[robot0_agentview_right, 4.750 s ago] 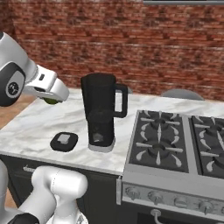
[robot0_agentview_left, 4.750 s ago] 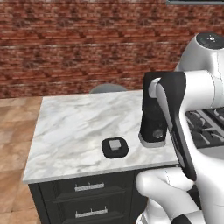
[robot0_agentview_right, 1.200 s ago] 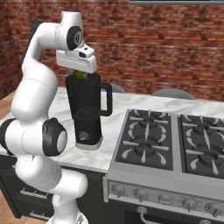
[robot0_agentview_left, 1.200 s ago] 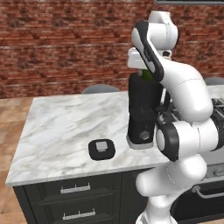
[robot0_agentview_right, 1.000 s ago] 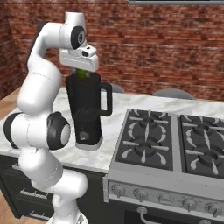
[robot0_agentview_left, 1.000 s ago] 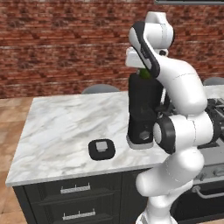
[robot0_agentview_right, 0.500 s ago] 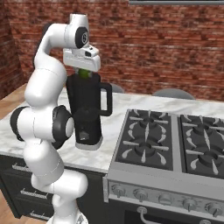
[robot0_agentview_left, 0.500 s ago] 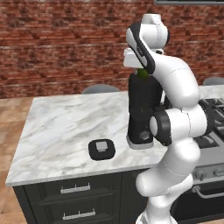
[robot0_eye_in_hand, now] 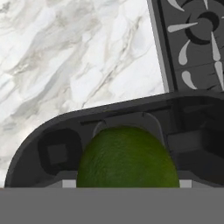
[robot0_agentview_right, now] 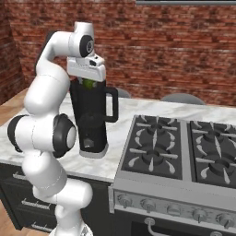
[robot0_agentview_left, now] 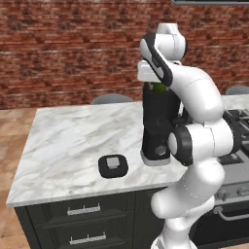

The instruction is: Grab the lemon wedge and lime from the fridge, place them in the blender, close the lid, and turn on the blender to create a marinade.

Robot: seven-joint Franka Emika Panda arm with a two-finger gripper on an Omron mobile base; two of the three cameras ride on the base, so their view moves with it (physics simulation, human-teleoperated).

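- My gripper point(robot0_agentview_right: 88, 84) hangs straight over the open mouth of the blender point(robot0_agentview_right: 91, 120), seen in the right base view just under my white hand.
- The lime point(robot0_eye_in_hand: 127, 158) sits between my fingers. In the hand view it takes up the lower middle, with the dark jar rim curving around and below it.
- Grip state: jaws stand wide, clamped on the lime. Its green shows at the jar mouth in the left base view point(robot0_agentview_left: 158, 87) and in the right base view point(robot0_agentview_right: 88, 83).
- Whether the lime touches the jar rim, I cannot tell.
- The blender stands upright on the marble counter point(robot0_agentview_left: 73, 141), near the front edge, just beside the stove point(robot0_agentview_right: 184, 156). Its side handle points toward the stove.
- The blender's black base rests on a grey foot, flat on the marble.
- The lid point(robot0_agentview_left: 113, 165) lies flat on the counter, apart from the blender on the side away from the stove, near the front edge. Its grey square faces up.
- The jar is uncovered.
- In the hand view, marble fills the upper left and a stove burner point(robot0_eye_in_hand: 199, 26) shows at the upper right.
- A brick wall point(robot0_agentview_left: 68, 53) stands behind the counter. Dark drawers point(robot0_agentview_left: 82, 219) with metal handles sit below it.
- The inside of the jar is too dark to inspect.
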